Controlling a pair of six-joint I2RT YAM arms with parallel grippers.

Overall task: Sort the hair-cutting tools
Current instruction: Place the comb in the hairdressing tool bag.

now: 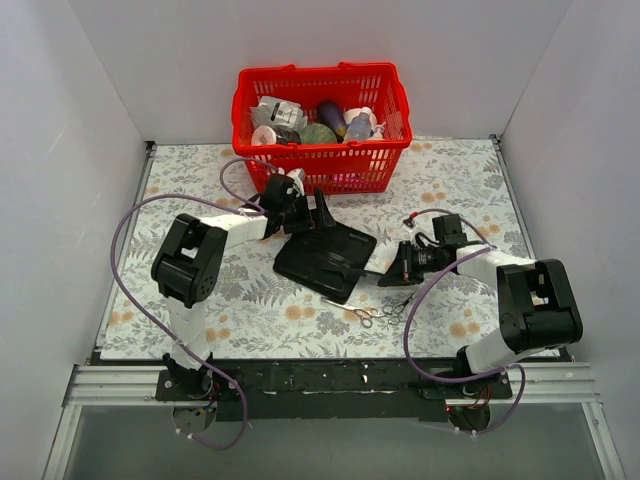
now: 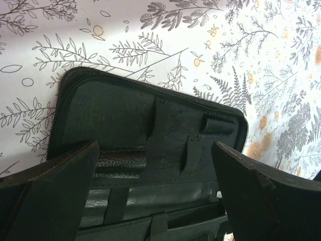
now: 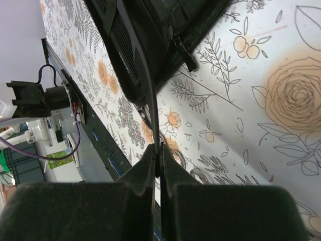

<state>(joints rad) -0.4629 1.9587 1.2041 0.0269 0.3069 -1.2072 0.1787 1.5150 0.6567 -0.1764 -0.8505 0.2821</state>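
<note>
The black comb point(image 3: 155, 115) is pinched edge-on in my right gripper point(image 3: 159, 148), which is shut on it; its far end reaches over the near edge of the open black case point(image 1: 325, 258). In the top view the right gripper point(image 1: 392, 275) sits just right of the case, with the comb point(image 1: 372, 273) pointing left. The silver scissors point(image 1: 368, 315) lie flat on the table in front of it, and their rings point(image 3: 205, 175) show beside my fingers. My left gripper point(image 1: 310, 218) hovers open over the case's far side, and its wrist view shows the case's inner straps point(image 2: 125, 110) between the wide-apart fingers point(image 2: 155, 150).
A red plastic basket point(image 1: 320, 160) with bottles and packets stands at the back, just behind the case. Purple cables loop beside both arms. The floral tablecloth point(image 1: 470, 190) ends at white walls on three sides.
</note>
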